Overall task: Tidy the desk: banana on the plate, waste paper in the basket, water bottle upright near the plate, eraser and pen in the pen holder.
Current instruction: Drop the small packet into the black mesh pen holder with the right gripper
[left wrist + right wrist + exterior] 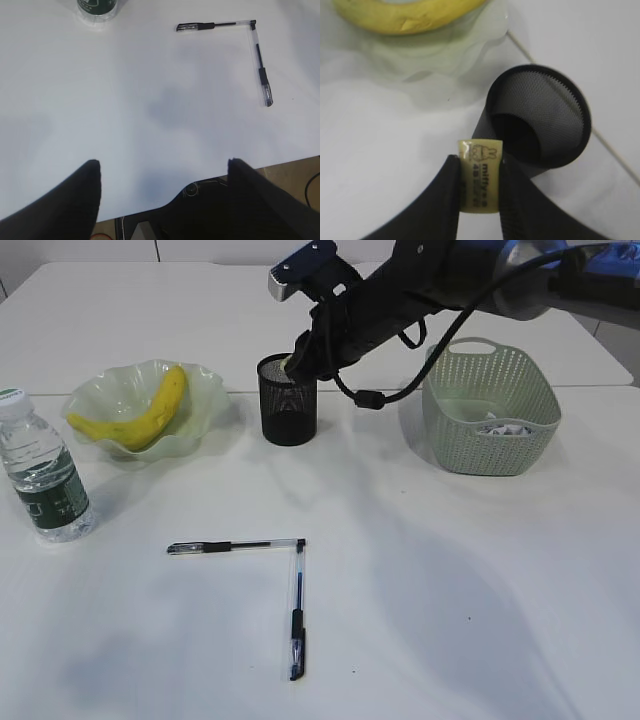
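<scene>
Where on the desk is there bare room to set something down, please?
The front right of the desk is bare, below the basket and right of the two pens. The strip between pens and pen holder is free too. It is crowded along the back, from water bottle and plate across to the basket.

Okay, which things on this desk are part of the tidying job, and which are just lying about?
Job: banana, plate, bottle, two pens, pen holder, eraser in right gripper, basket, waste paper.
Lying about: nothing visible.
</scene>
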Robot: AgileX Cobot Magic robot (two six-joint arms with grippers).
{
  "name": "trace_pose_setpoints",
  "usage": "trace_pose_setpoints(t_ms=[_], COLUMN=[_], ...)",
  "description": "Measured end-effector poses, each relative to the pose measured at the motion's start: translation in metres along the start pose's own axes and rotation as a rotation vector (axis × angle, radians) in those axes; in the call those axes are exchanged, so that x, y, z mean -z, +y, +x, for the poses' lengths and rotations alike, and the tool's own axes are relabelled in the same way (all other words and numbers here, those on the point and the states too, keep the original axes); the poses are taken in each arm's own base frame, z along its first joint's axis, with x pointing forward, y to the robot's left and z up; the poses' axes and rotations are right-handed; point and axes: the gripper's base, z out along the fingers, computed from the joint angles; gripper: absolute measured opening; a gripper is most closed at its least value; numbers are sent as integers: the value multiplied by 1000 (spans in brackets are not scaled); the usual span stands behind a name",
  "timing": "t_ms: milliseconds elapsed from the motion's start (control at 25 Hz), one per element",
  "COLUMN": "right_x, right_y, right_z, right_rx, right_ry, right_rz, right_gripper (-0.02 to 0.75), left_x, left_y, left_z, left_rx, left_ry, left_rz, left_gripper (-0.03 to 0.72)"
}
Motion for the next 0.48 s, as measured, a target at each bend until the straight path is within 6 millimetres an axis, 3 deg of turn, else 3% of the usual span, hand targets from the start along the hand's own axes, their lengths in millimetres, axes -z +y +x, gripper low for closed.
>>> trace_pose_setpoints(t_ms=[240, 480], right_x=[1, -14], right_y=[-13, -21], right_z=[-12, -7], right_rx=[-30, -73], right_ry=[-144, -207], right_rz=[144, 221], right_gripper=[155, 155], left_x=[0, 0], left_y=[0, 0], left_z=[0, 0], left_rx=[0, 0], left_ry=[0, 0], left_rz=[0, 0], left_gripper=[561, 561])
